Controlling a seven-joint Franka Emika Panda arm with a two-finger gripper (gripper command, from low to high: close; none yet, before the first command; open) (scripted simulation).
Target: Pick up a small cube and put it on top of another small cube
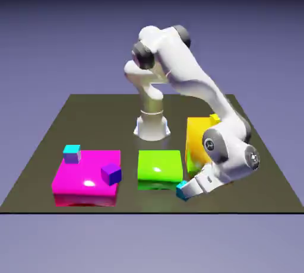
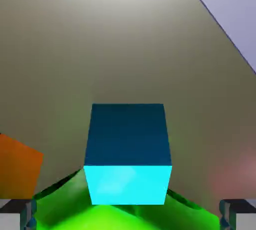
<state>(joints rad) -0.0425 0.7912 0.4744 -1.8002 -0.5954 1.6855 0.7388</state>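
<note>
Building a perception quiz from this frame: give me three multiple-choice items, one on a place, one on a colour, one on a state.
1. Where does the purple cube sit?
A. on the magenta block
B. on the green block
C. on the bare table

2. What colour is the small cube between the fingertips in the hand view?
A. yellow
B. cyan-blue
C. purple

3. How do the jaws stand?
A. shut on the cube
B. open, either side of the cube
C. out of view

Key: 1 A, it rests on the magenta top near its corner. 2 B, all its visible faces are cyan-blue. 3 B, the fingertips sit wide apart, clear of the cube's sides.
</note>
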